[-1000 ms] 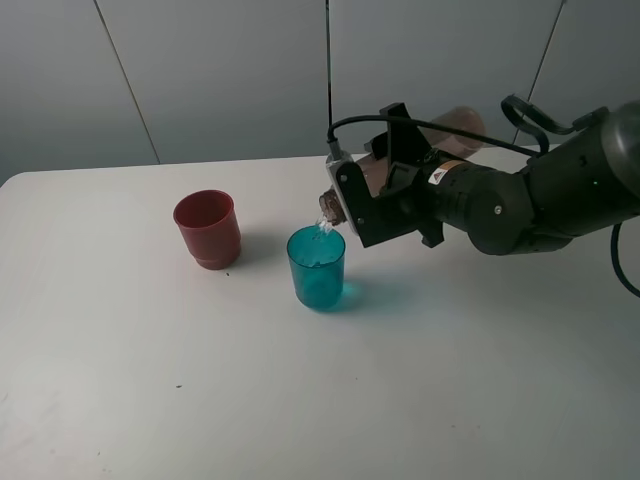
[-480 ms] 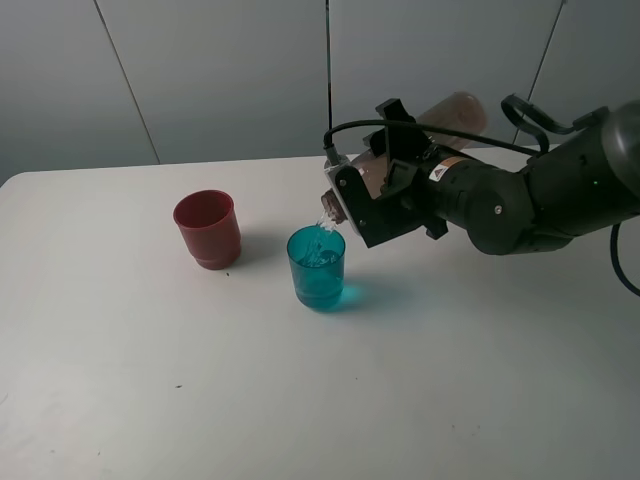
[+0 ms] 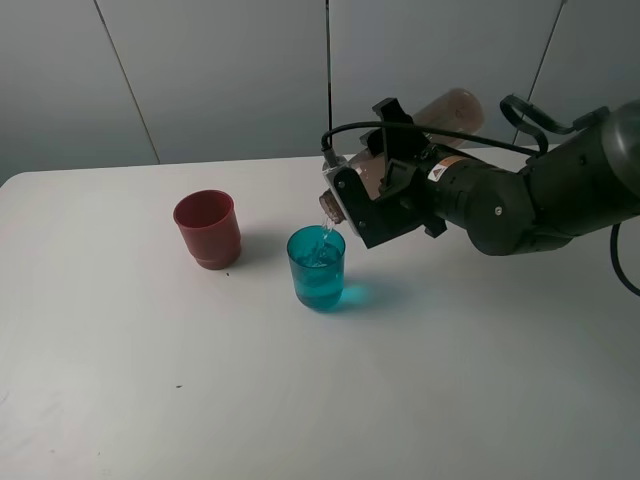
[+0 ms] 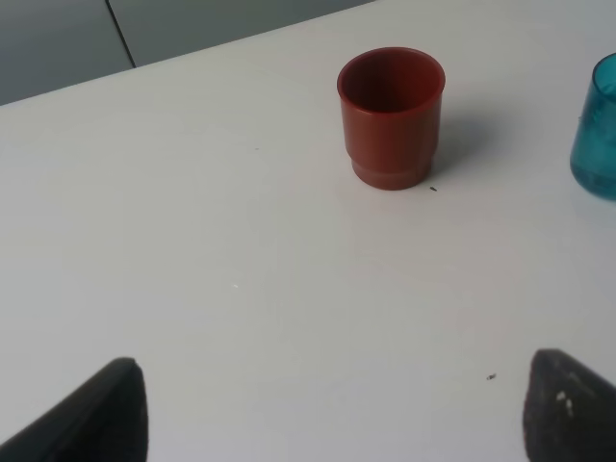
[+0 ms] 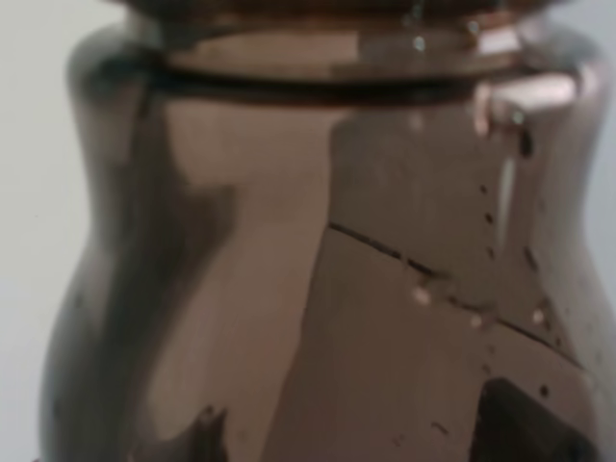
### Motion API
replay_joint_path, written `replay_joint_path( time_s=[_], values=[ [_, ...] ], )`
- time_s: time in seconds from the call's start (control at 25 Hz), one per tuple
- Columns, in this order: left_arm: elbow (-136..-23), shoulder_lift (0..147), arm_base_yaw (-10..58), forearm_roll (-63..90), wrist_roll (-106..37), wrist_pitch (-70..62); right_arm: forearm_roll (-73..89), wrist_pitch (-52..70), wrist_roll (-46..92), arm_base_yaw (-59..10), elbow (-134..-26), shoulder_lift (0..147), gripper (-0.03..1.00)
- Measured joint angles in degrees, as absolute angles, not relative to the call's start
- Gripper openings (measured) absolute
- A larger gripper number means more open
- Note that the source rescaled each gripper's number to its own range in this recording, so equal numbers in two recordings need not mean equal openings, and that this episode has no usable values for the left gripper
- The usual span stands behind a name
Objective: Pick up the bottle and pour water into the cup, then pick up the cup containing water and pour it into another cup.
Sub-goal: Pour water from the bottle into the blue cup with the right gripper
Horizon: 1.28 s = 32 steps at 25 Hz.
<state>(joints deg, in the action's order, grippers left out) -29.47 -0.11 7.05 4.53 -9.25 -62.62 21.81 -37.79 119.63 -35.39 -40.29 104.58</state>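
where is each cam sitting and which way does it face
Exterior high: above the table's front, looking down at the red cup, teal cup and right gripper tipping the bottle.
Left wrist: low over the table, facing both cups; dark fingertips show.
Right wrist: pressed against the bottle; no gripper parts clearly visible.
Shared: both cups.

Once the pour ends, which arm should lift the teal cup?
Left, probably. Its gripper is open and empty near the red opaque plastic cup; the right gripper is shut on the smoky brown bottle above the teal translucent tumbler.
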Motion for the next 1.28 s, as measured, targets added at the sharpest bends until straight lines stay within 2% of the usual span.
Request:
replay_joint_path(
  time_s=[1.28],
  values=[
    [-29.47,-0.11,7.05,4.53,-9.36,-62.62,20.49,-37.79,119.71,-35.39,-40.29,104.58,0.00]
  ],
)
